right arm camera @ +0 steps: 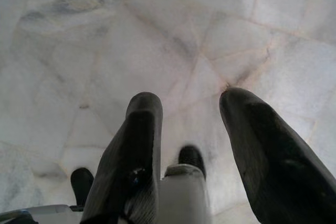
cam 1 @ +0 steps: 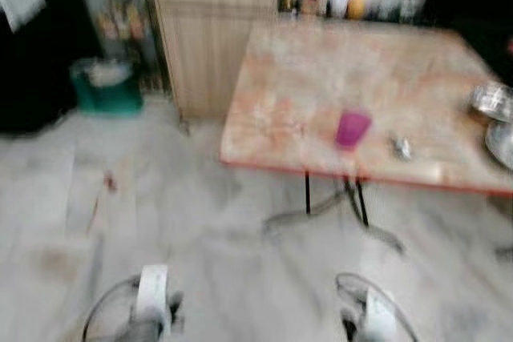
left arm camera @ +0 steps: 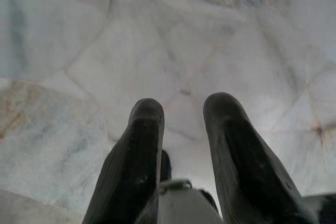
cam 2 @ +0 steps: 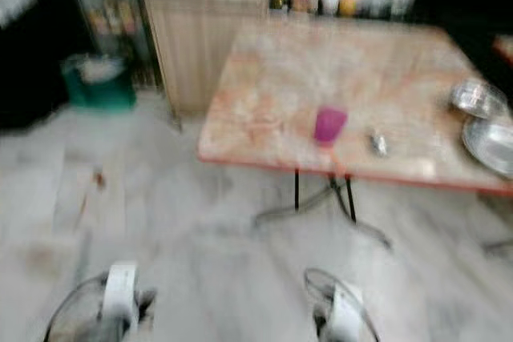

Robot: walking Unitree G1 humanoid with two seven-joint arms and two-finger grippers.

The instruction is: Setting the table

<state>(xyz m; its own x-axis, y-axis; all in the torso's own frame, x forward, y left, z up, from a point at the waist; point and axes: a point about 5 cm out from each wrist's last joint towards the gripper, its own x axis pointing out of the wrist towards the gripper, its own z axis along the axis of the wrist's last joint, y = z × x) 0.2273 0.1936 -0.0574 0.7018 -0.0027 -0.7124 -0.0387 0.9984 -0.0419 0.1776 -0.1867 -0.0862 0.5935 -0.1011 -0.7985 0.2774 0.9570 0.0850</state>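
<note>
A marble-patterned table [cam 1: 321,78] with a red edge stands ahead, blurred. On it near the front edge sits a purple cup [cam 1: 352,128], with a small silvery object [cam 1: 401,147] to its right. Two steel dishes lie at the table's right end: a bowl [cam 1: 490,101] and a plate [cam 1: 502,143]. Both arms hang low at the picture's bottom. My left gripper [left arm camera: 181,109] is open over the marble floor, holding nothing. My right gripper [right arm camera: 189,106] is open too, also above bare floor.
A wooden cabinet [cam 1: 212,30] stands behind the table's left end, with a green bin [cam 1: 106,86] to its left beside a glass-fronted shelf. Bottles and jars [cam 1: 337,2] line the far wall. Black table legs [cam 1: 353,198] rise from the pale marble floor [cam 1: 160,214].
</note>
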